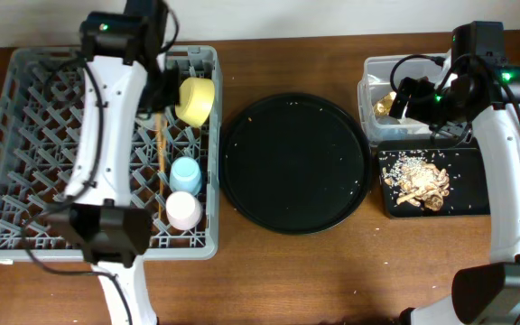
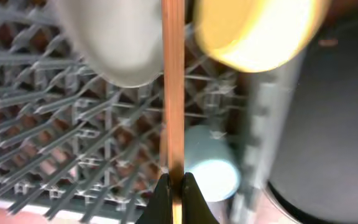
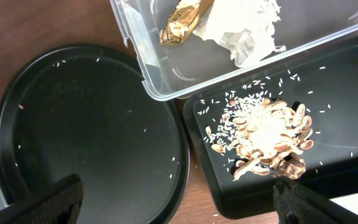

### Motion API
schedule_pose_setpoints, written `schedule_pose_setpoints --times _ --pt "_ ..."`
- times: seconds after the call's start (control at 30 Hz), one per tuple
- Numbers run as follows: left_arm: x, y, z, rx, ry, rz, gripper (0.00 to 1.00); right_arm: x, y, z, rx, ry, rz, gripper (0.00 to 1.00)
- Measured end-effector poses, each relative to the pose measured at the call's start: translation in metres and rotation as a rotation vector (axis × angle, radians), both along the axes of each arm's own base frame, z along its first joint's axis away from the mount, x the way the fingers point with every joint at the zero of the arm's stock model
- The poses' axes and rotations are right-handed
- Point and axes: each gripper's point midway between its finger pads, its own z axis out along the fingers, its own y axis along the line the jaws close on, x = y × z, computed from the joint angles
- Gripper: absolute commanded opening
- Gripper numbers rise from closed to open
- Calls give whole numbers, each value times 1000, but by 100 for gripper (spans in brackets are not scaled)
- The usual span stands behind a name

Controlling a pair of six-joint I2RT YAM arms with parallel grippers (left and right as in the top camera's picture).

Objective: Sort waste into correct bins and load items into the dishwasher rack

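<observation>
The grey dishwasher rack (image 1: 25, 108) fills the left of the overhead view. In it are a yellow bowl (image 1: 197, 99), a light-blue cup (image 1: 186, 173), a pink cup (image 1: 184, 210) and a chopstick (image 1: 162, 149). My left gripper (image 2: 174, 186) is shut on the chopstick (image 2: 173, 87) over the rack, with a pale grey-green plate (image 2: 117, 43) blurred above it. My right gripper (image 3: 179, 199) is open and empty above the bins. The clear tub (image 1: 373, 72) holds white paper (image 3: 247, 28) and a gold wrapper (image 3: 182, 22). The black rectangular tray (image 1: 477, 203) holds food scraps (image 3: 266, 134).
A large round black tray (image 1: 294, 162) with a few crumbs lies between the rack and the bins. Brown table shows along the front edge. The left arm crosses the rack's middle.
</observation>
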Motion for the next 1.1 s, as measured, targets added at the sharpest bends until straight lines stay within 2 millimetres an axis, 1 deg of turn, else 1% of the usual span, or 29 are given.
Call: schedule_pose_setpoints --times 0.07,0.1,0.13,0.17,0.23,0.3,0.37,0.4,0.43,0.47,0.5,0.53,0.57,0.6,0.63,0.67,0.7,0.77,0.8,0.93,1.0,1.03,1.1 --pt "-1 29 -40 38 80 31 0 0 0 0 1 1 -1 98" --pt "-2 39 -60 53 117 33 0 0 0 0 0 0 0 99" --pt "1 44 -80 60 125 14 7 0 0 0 0 1 0 98" --pt "3 43 -95 64 134 -10 25 0 0 0 1 0 0 99" --pt "5 40 -106 71 132 -40 51 0 0 0 0 0 0 99" --pt "6 41 -109 75 131 -48 61 0 0 0 0 0 0 98" --pt "5 40 -105 75 133 -57 62 0 0 0 0 0 0 98" --pt "5 38 -99 63 130 -59 62 0 0 0 0 0 0 98" --pt "10 36 -85 48 100 -61 62 0 0 0 0 0 0 98" --pt "15 33 -64 31 44 -62 62 0 0 0 0 0 0 99" --pt "15 30 -46 16 8 -64 63 0 0 0 1 0 0 98" --pt "14 27 -19 -6 -56 -67 79 0 0 0 0 0 0 98" --pt "9 23 20 -30 -158 -72 100 0 0 0 0 1 0 98" --pt "0 22 55 -43 -249 -79 100 0 0 0 0 0 0 98" --pt "-17 21 96 -53 -351 -85 100 0 0 0 0 0 0 98" --pt "-29 21 119 -56 -413 -88 100 0 0 0 0 0 0 98" --pt "-39 22 138 -60 -466 -90 100 0 0 0 0 0 0 99" --pt "-55 22 160 -65 -526 -93 100 0 0 0 0 0 0 98" --pt "-59 22 164 -65 -537 -93 100 0 0 0 0 0 0 98" --pt "-57 22 162 -65 -531 -93 100 -1 -1 0 -11 3 7 98" --pt "-57 22 162 -65 -531 -93 100 -7 -7 1 -62 16 22 98" --pt "-57 22 162 -65 -531 -93 100 -11 -10 10 -90 -6 30 98" --pt "-57 22 162 -65 -531 -93 100 -23 -11 39 -120 -85 33 99"
